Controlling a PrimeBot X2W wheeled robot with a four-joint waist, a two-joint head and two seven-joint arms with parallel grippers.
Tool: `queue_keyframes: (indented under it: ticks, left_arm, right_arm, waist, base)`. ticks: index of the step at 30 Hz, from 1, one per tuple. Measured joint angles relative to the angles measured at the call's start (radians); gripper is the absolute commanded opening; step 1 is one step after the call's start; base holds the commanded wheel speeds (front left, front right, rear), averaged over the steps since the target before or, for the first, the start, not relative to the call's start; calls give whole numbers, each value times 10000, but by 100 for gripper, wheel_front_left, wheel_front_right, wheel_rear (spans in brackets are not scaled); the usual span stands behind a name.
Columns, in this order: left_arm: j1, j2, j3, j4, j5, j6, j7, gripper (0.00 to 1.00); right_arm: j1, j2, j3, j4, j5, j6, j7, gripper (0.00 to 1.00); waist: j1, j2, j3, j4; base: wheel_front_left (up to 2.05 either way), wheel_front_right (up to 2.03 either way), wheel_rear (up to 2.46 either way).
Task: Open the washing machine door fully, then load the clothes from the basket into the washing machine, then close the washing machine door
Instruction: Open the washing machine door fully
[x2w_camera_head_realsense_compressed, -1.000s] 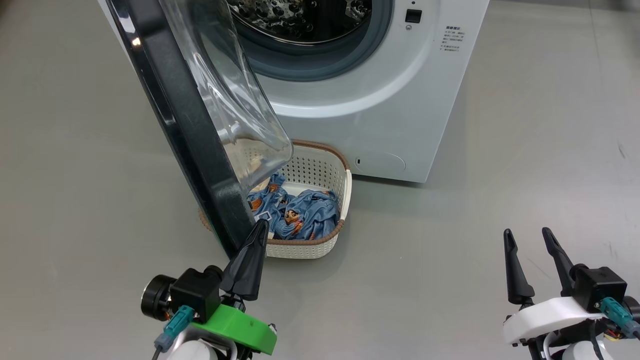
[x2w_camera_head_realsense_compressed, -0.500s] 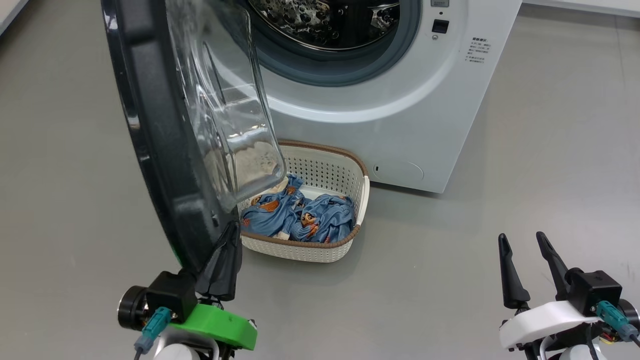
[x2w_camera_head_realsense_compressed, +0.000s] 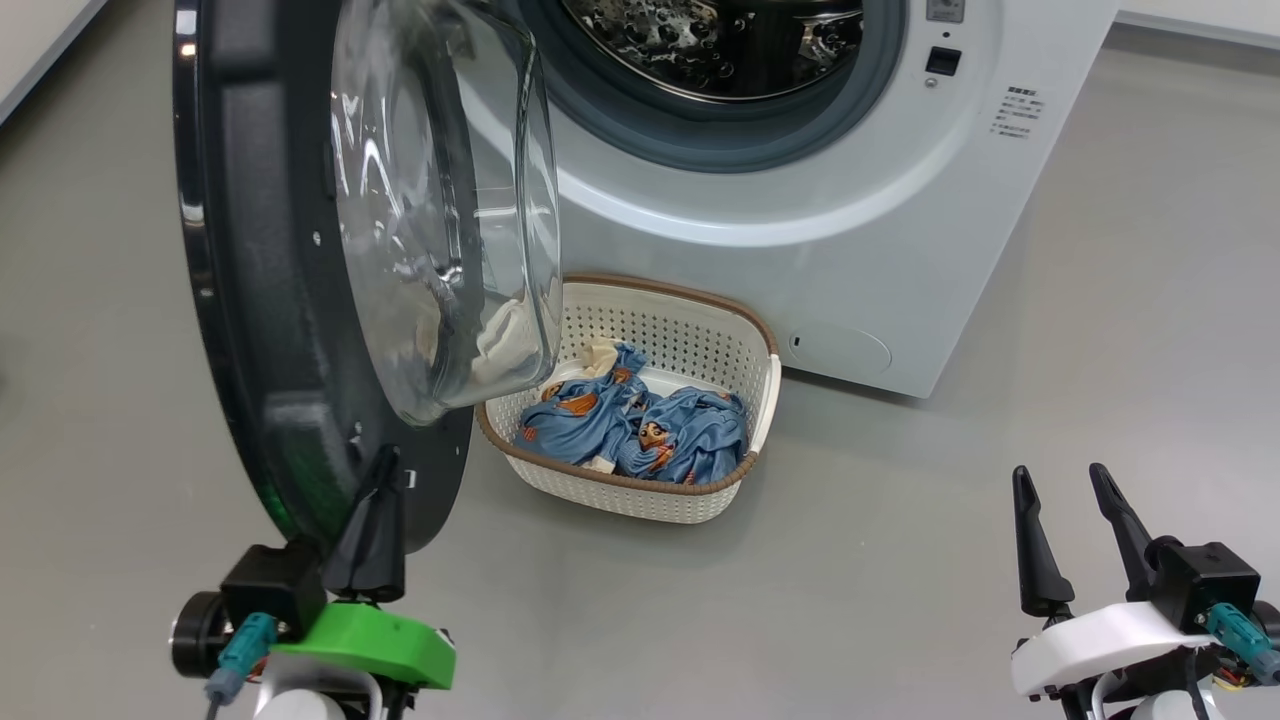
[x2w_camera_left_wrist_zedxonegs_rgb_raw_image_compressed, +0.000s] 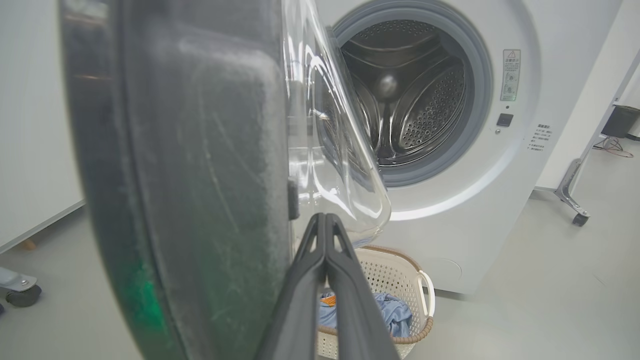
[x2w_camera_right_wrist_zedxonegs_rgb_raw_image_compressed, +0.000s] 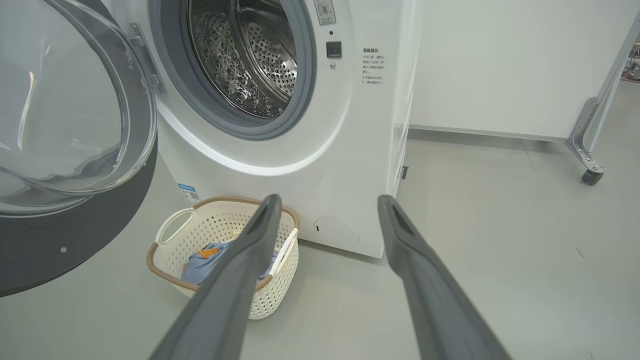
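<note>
Two dark fingers of my left pincer (x2w_camera_head_realsense_compressed: 387, 462) are pressed together on nothing, tips just at the lower inner rim of the washing machine door (x2w_camera_head_realsense_compressed: 260, 300), swung wide from the washing machine (x2w_camera_head_realsense_compressed: 800, 250); contact I can't make out. That arm reaches forward, low. My right pincer (x2w_camera_head_realsense_compressed: 1060, 472) hangs spread and empty, well apart. The basket (x2w_camera_head_realsense_compressed: 640, 495) of the clothes (x2w_camera_head_realsense_compressed: 690, 435) sits on the floor (x2w_camera_head_realsense_compressed: 900, 560) beside the door, whose glass bowl (x2w_camera_head_realsense_compressed: 440, 200) hides its rear left corner.
</note>
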Motion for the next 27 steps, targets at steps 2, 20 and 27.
queue_keyframes:
  ticks: [2, 20, 27]
  left_arm:
    - [8, 33, 213, 36, -119, 13, 0, 0]
    - [-452, 717, 2462, 627, -1216, 265, 46, 0]
    - [-988, 842, 3150, 924, -1699, 307, 71, 0]
  right_arm:
    - [0, 4, 27, -6, -12, 4, 0, 100]
    - [-60, -146, 242, -58, -278, 94, 0, 100]
    - [-241, -309, 201, -163, -309, 94, 0, 100]
  waist:
    - [0, 0, 18, 94]
    - [0, 0, 650, -46]
    - [0, 0, 977, -175]
  base:
    - [0, 0, 0]
    - [0, 0, 0]
    - [0, 0, 0]
